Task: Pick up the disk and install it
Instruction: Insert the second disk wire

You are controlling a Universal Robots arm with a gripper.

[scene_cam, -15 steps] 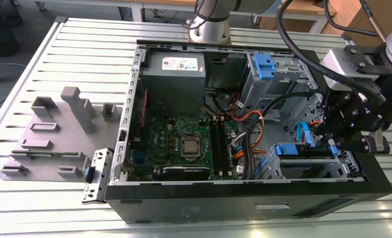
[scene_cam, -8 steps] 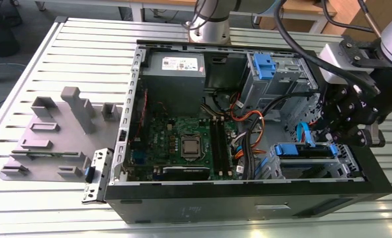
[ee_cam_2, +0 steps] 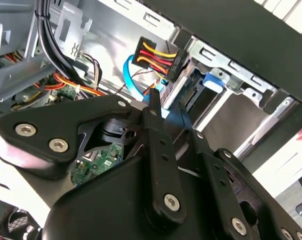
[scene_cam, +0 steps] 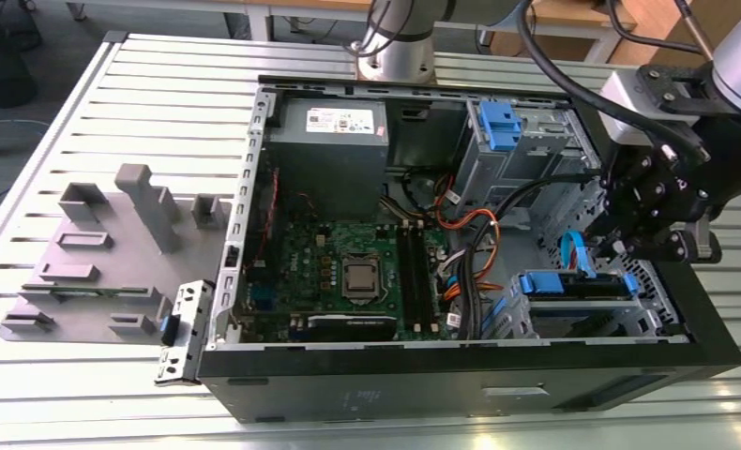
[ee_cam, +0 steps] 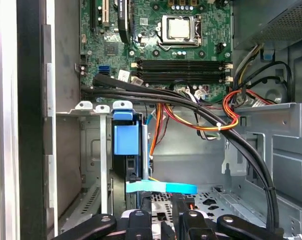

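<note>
The disk (scene_cam: 573, 286) sits on edge in the lower drive cage at the open computer case's near corner, on the exterior view's right, with its blue carrier bracket showing. The first wrist view shows the bracket's blue tab (ee_cam: 125, 139) between the cage rails. In the second wrist view, a blue piece of the disk's carrier (ee_cam_2: 213, 82) lies beside a plug with red, yellow and black wires (ee_cam_2: 156, 57). My gripper (scene_cam: 614, 251) hangs inside the case just above the cage's back end. The gripper (ee_cam: 163, 210) looks partly open, with nothing seen held, and its tips (ee_cam_2: 166, 112) are close to the cables.
A green motherboard (scene_cam: 345, 272) fills the case floor, with a grey power supply (scene_cam: 330, 141) behind it. Another blue bracket (scene_cam: 498, 127) sits in the upper bay. Black cables (ee_cam: 191, 107) and a flat blue cable (ee_cam: 161, 187) cross near the cage. A grey fixture plate (scene_cam: 96, 262) lies outside.
</note>
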